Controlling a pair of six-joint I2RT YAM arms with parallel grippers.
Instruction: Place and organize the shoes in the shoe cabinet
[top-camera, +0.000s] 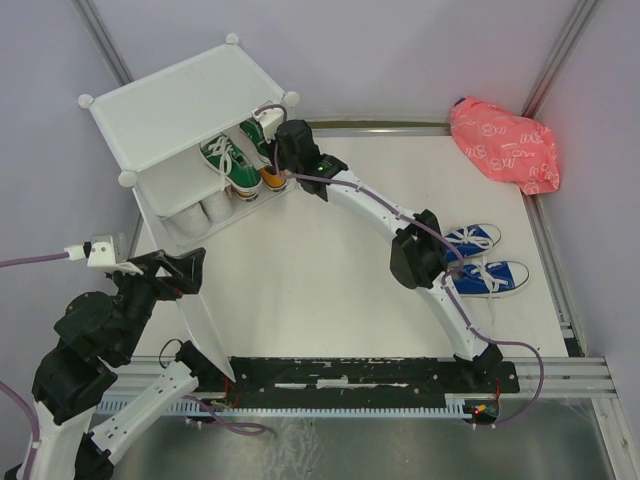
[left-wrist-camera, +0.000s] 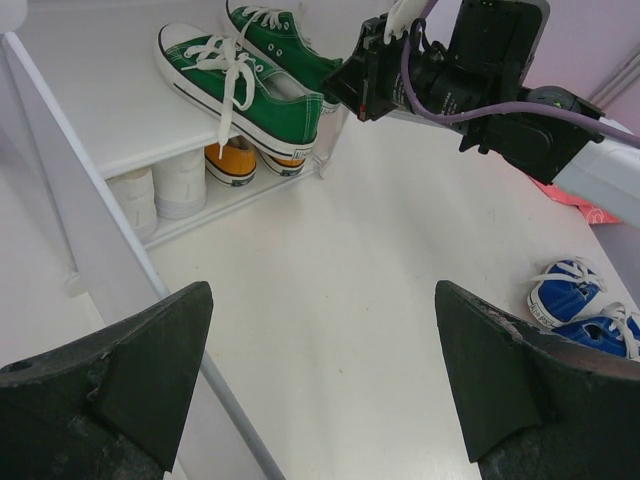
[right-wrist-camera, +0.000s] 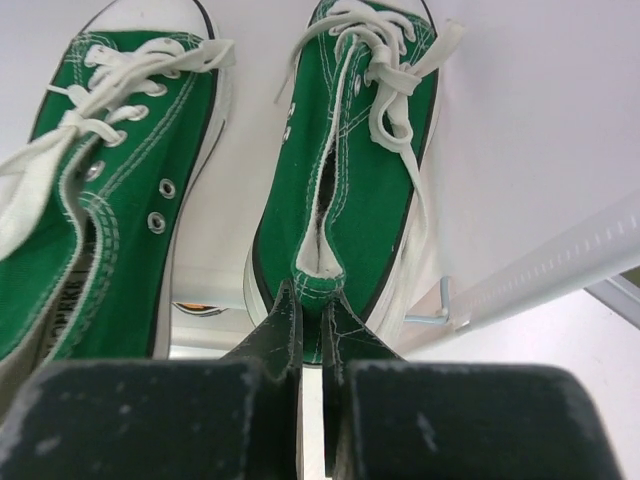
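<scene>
The white shoe cabinet stands at the back left. On its inner shelf lie two green shoes. My right gripper is shut on the heel of the right-hand green shoe, at the shelf's right end; the other green shoe lies beside it. Orange shoes and white shoes sit on the level below. Two blue shoes lie on the table at the right. My left gripper is open and empty, high by the cabinet's front left.
A pink patterned bag lies at the back right corner. The right arm stretches across the middle of the table. A cabinet panel edge runs close past my left gripper. Metal rails border the table.
</scene>
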